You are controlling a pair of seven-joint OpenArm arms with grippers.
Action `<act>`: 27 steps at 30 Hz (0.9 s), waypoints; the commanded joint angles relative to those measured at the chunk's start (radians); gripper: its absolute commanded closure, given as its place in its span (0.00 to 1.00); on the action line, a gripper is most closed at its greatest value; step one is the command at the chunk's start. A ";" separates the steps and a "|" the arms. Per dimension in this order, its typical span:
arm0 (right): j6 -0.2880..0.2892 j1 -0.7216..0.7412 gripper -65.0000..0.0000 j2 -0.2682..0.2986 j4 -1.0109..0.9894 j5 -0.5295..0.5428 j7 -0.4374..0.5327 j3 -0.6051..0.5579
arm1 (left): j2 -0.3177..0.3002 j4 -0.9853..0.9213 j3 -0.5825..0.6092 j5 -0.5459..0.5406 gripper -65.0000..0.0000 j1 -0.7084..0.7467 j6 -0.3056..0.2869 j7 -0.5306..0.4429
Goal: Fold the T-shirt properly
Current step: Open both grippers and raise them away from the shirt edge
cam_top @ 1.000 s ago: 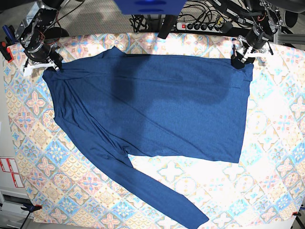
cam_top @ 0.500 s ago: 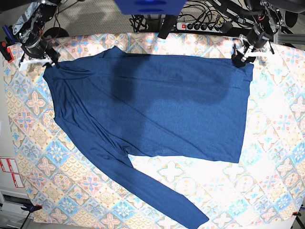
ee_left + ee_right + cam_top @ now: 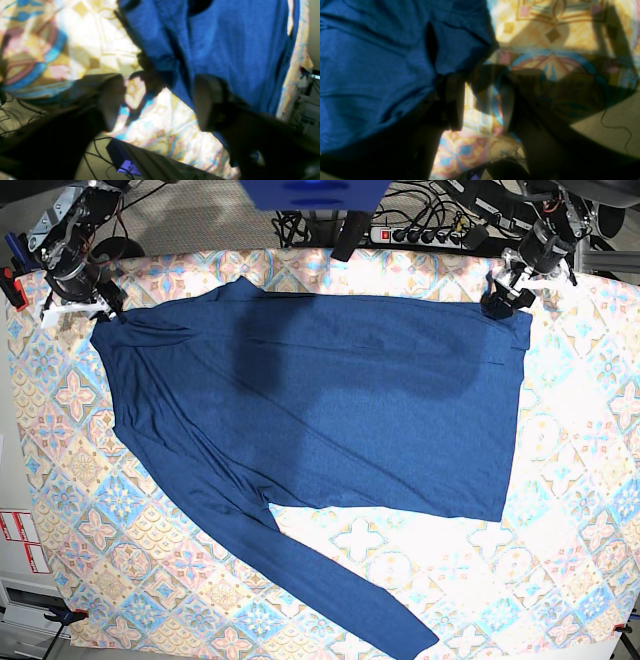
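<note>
Shirt [image 3: 320, 400]: spread flat across the patterned desk [image 3: 580, 480], one sleeve trailing toward the near edge.
Left end effector [image 3: 160, 102]: fingers apart, nothing between them, one finger [image 3: 207, 100] over the shirt's edge at a far corner.
Right end effector [image 3: 482, 100]: fingers apart, empty, just beside the shirt's other far corner, over the bare desk.

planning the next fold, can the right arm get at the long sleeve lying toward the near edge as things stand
Probably yes, with a long reach. The sleeve lies flat and uncovered on the patterned cloth, nothing on it. The right gripper sits open at the T-shirt's far corner, holding nothing.
</note>
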 commanded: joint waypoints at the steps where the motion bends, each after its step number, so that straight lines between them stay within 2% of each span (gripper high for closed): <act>1: 0.006 0.003 0.64 0.014 0.017 0.010 0.011 0.006 | -0.010 -0.008 -0.007 0.092 0.15 0.020 0.053 0.006; 3: 0.006 0.003 0.64 0.014 0.011 0.010 0.011 0.006 | -0.010 -0.008 -0.007 0.090 0.06 0.020 0.048 0.006; 5: 0.006 0.003 0.64 0.014 0.011 0.009 0.011 0.006 | -0.008 -0.008 -0.007 0.078 0.02 0.023 0.048 0.006; 13: 0.006 0.003 0.64 0.014 0.011 0.007 0.011 0.006 | -0.011 0.038 -0.073 -0.063 0.03 0.089 0.048 0.006; 18: 0.006 0.002 0.64 0.014 0.011 0.007 0.011 0.006 | -0.008 0.148 -0.113 -0.071 0.03 0.141 0.048 0.006; 27: 0.006 -0.024 0.64 0.014 0.026 0.007 0.011 0.006 | -0.010 0.217 -0.186 -0.071 0.03 0.136 0.048 0.006</act>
